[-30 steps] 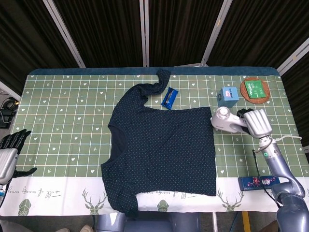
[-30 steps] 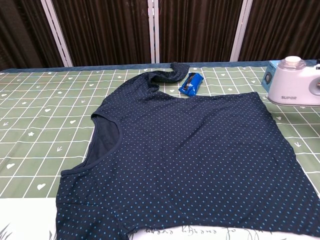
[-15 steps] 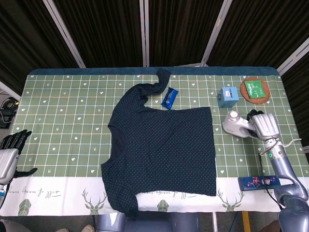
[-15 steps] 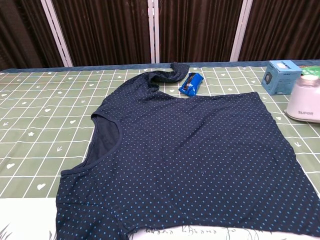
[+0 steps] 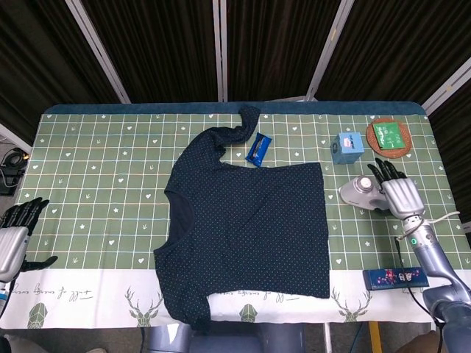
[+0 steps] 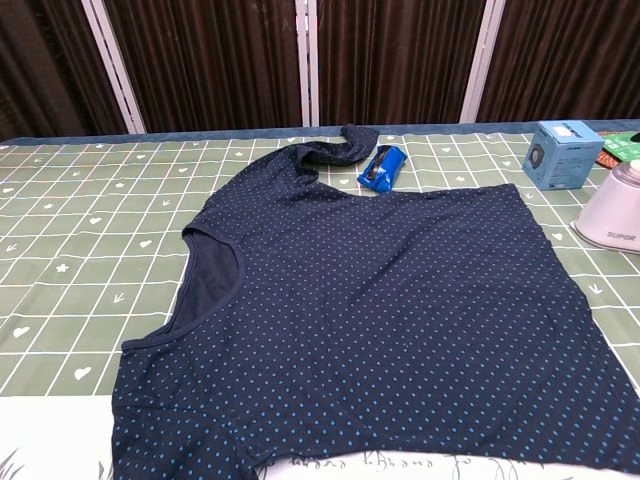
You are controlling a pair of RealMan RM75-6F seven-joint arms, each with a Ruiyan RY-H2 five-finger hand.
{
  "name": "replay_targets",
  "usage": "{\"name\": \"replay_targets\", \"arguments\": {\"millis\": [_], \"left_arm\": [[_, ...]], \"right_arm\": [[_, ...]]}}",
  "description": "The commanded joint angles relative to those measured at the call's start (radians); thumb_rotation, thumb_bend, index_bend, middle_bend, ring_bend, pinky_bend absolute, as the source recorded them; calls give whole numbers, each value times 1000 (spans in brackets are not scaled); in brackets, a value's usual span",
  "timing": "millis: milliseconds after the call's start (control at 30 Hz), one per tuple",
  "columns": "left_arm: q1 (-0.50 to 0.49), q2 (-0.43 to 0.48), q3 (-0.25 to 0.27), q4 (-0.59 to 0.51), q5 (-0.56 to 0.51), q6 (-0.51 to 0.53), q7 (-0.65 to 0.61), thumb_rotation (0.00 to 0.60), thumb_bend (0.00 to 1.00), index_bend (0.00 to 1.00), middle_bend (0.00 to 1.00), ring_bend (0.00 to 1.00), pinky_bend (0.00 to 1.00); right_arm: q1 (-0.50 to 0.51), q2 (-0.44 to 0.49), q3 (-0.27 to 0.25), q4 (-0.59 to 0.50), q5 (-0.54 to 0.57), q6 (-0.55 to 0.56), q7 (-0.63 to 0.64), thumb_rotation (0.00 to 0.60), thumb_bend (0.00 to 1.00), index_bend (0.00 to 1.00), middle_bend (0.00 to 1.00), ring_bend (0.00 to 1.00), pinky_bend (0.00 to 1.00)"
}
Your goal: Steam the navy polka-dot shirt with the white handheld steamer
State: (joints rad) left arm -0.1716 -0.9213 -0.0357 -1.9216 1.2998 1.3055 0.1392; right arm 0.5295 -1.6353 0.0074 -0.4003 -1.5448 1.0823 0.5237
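A: What is held, and where is it located?

B: A white steamer is seen on the worktop, just off the right edge of the shirt and near the blue box. The right hand is placed against the steamer's outer side. The fingers appear fanned out above it; whether the body is clasped from behind cannot be told. In the chest view only the steamer is shown, resting on the cloth.

A: And the other hand?

B: The left hand is kept at the worktop's near left corner, fingers spread, with nothing in it.

A: How should the step be carried out well?

B: The step is judged to be parking the steamer clear of the shirt. The base should be set flat before contact is given up, so that the unit is not tipped. The fingers should be drawn straight back along the arm's line, not swept sideways, since the box and the coaster lie close behind. The cable by the wrist should be kept from being snagged.

A: Any risk to the shirt?

B: The hem lies near the steamer; it should not be dragged when the hand is withdrawn. The blue packet by the sleeve is well apart and need not be considered.
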Motion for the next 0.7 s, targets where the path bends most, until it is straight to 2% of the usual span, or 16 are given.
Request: {"name": "replay_targets", "arguments": {"millis": [33, 100, 200, 300, 433, 467, 700], "left_arm": [[2, 5, 1, -3, 6, 3, -8, 600, 0, 0, 0, 0, 0], [5, 10, 1, -5, 11, 8, -16, 600, 0, 0, 0, 0, 0], [8, 16, 2, -7, 21, 12, -28, 600, 0, 0, 0, 0, 0], [10, 22, 4, -9, 34, 16, -38, 600, 0, 0, 0, 0, 0], [17, 21, 6, -9, 50, 34, -25, 600, 0, 0, 0, 0, 0], [19, 19, 7, -10, 53, 38, -23, 600, 0, 0, 0, 0, 0], [26, 16, 11, -9, 70, 51, -21, 600, 0, 0, 0, 0, 0]], "right_arm": [[-28, 77, -21, -111, -32, 91, 3, 600, 0, 0, 0, 0, 315], [-44, 117, -18, -178, -37, 144, -5, 600, 0, 0, 0, 0, 304], [-74, 188, -11, -302, -38, 217, -23, 600, 0, 0, 0, 0, 235], [-117, 279, 1, -483, -20, 273, -68, 600, 0, 0, 0, 0, 142], [-178, 392, 2, -738, 11, 314, -196, 600, 0, 0, 0, 0, 25], [-193, 420, 1, -804, 21, 321, -226, 600, 0, 0, 0, 0, 12], [-286, 515, 2, -1096, 84, 394, -440, 600, 0, 0, 0, 0, 0]]}}
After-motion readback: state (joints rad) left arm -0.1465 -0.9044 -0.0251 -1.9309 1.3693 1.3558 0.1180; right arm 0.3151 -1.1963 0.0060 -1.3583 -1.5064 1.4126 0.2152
